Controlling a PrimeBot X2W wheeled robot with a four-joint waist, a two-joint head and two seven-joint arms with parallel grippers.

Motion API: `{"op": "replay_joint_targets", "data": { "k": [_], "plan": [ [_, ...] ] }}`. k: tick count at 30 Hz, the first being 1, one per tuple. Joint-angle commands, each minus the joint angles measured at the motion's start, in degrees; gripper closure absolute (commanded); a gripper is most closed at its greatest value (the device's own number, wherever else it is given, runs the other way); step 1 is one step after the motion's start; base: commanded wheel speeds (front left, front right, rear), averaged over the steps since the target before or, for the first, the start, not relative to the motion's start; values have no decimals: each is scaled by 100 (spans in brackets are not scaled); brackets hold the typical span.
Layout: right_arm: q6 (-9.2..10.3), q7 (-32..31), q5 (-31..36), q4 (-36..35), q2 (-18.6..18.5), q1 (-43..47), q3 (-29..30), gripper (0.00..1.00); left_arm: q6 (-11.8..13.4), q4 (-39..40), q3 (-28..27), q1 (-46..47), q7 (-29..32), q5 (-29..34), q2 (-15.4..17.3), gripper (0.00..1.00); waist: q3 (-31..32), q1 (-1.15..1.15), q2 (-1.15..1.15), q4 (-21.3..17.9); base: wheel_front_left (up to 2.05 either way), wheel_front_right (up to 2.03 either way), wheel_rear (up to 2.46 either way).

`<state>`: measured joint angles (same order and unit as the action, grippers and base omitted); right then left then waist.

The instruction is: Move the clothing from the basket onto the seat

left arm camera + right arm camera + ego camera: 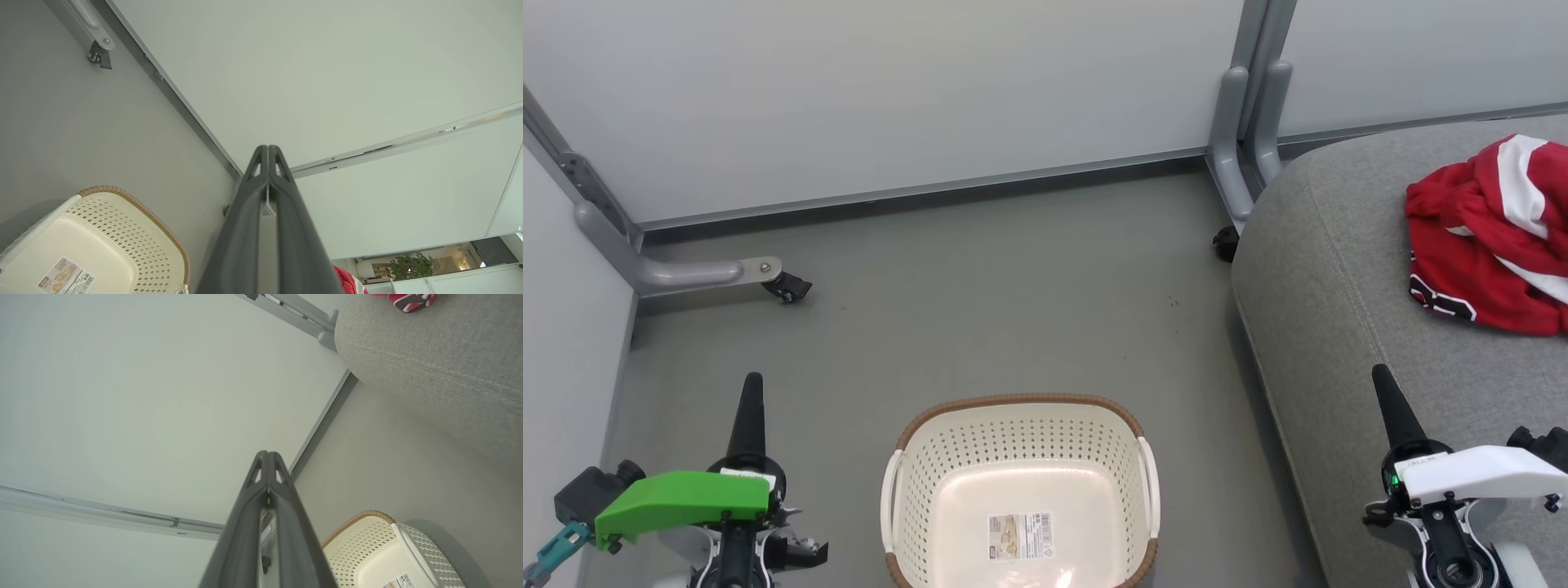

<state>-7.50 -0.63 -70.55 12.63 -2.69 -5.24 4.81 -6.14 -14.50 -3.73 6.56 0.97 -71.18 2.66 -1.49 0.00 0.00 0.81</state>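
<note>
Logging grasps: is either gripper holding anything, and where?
Nothing: left gripper and right gripper are shut empty; the red fabric clothing lies on the grey upholstered seat.

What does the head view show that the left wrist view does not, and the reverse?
Of these two, the head view alone has the seat and the right gripper, fingers shut. The left wrist view alone has a plant in the far background. Both have the empty basket, the red clothing and the left gripper, fingers shut.
</note>
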Motion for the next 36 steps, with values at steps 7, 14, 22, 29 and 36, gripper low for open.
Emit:
{"op": "replay_joint_targets", "data": {
  "k": [7,14,22,29,36],
  "plan": [
    [1,-133,-459,11,-44,-81,49,100,-61,58,-79,-20,111,-436,29,100,20,0,0,-12,0,0,0],
    [1,-220,-793,37,-45,-93,72,100,-82,56,-119,-27,204,-760,30,100,39,0,0,-24,0,0,0],
    [1,-332,-1210,69,-46,-106,101,100,-104,55,-169,-37,313,-1163,32,100,63,0,0,-39,0,0,0],
    [1,-412,-1505,92,-47,-111,121,100,-112,54,-209,-45,392,-1452,34,100,82,0,0,-50,0,0,0],
    [2,-490,-1794,116,-49,-117,140,100,-131,53,-248,-52,465,-1741,35,100,101,0,0,-62,0,0,0]
  ]
}}
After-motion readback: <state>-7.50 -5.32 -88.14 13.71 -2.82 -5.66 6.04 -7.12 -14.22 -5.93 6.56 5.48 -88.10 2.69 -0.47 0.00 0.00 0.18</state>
